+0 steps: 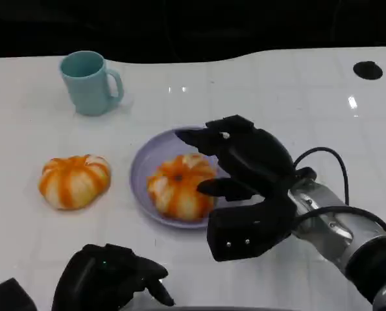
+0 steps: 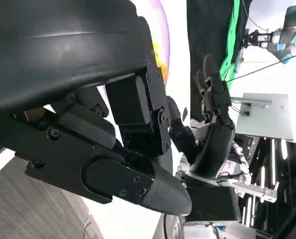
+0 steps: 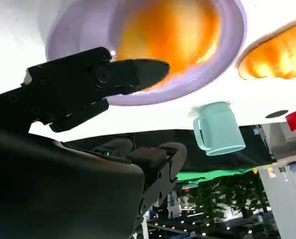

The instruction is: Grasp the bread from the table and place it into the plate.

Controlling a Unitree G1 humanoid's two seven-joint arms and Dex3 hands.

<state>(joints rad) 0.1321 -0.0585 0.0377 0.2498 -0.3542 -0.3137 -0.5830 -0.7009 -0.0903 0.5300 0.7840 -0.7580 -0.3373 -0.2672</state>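
On the lilac plate point(image 1: 144, 170) near the middle of the white surface point(image 1: 277, 97) lies one orange-striped bread point(image 1: 180, 186), resting flat in the dish near its middle, which suggests it has been set down there. The right hand point(image 1: 241, 170) hangs just beside and over the plate's right edge with its fingers spread apart and nothing between them; one finger reaches over the far rim and another points at the bread's side, but I cannot tell whether either touches it. That loose, splayed pose reads as a hand that has let go rather than one about to grip. In the right wrist view the bread point(image 3: 172, 30) fills the plate point(image 3: 78, 35) beyond one dark finger point(image 3: 133, 73), with daylight between them.

A second bread point(image 1: 74, 181) sits on the bare surface well to the left of the plate, apart from it, so that one would be for the other arm if it is wanted. The left hand point(image 1: 111, 280) rests low at the near edge, fingers curled in on nothing, evidently parked out of the way. A teal mug point(image 1: 89, 82) stands upright at the far left, clear of the work.
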